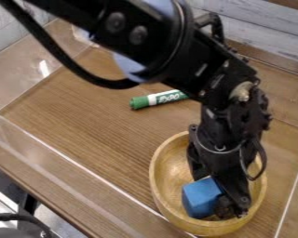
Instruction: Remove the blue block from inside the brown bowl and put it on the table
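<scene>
Down at the near right of the dark-brown wood-grain table (77, 116), the black robot arm is reaching straight down into the round, shallow light-brown wooden bowl (162, 167). Its fingers (220, 186) are standing wide apart and holding nothing, one dark tip (248, 186) showing just to the right of the small medium-blue foam-like block (200, 196). That block is lying inside the bowl, toward its near side, close to the thick rim. Judging by this pose, the arm is lining up a top-down grasp, with the spread left wide so the fingers can pass either side of the block; whether they are touching it yet cannot be told.

Room inside the bowl is looking tight: the rim is curving close around the block, so closing fingers could scrape the wood or push the bowl. A green-and-white marker (158, 98) is lying farther off, well apart from the bowl. Left of the bowl, the tabletop is stretching bare toward the low clear acrylic walls (27, 149), likely offering a landing spot.
</scene>
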`<state>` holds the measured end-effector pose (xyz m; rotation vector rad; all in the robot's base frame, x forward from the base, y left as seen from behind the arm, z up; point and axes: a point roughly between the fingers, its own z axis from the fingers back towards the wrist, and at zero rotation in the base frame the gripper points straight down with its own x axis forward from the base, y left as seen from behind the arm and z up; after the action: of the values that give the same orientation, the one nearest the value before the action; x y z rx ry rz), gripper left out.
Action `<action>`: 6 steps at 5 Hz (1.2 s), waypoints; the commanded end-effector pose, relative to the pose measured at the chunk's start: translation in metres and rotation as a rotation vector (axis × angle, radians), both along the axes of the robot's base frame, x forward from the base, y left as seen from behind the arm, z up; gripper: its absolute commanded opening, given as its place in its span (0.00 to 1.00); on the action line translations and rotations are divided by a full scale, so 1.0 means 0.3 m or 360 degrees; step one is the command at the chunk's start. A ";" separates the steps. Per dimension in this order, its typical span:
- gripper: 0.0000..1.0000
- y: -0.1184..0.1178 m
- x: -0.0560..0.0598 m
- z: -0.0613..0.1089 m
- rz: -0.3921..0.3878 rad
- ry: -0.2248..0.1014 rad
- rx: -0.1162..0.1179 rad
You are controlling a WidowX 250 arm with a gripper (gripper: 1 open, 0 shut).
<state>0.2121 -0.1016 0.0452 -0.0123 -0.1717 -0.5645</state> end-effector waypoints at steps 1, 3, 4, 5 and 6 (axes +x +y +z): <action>1.00 0.001 0.025 0.013 0.0015 -0.0050 -0.0017; 1.00 0.009 0.037 0.014 0.0042 -0.0071 -0.0009; 0.00 0.013 0.043 0.015 0.0051 -0.0082 -0.0001; 0.00 0.017 0.043 0.013 0.0061 -0.0079 0.0000; 0.00 0.022 0.044 0.012 0.0070 -0.0076 0.0001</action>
<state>0.2177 -0.0950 0.0423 0.0077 -0.1881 -0.5339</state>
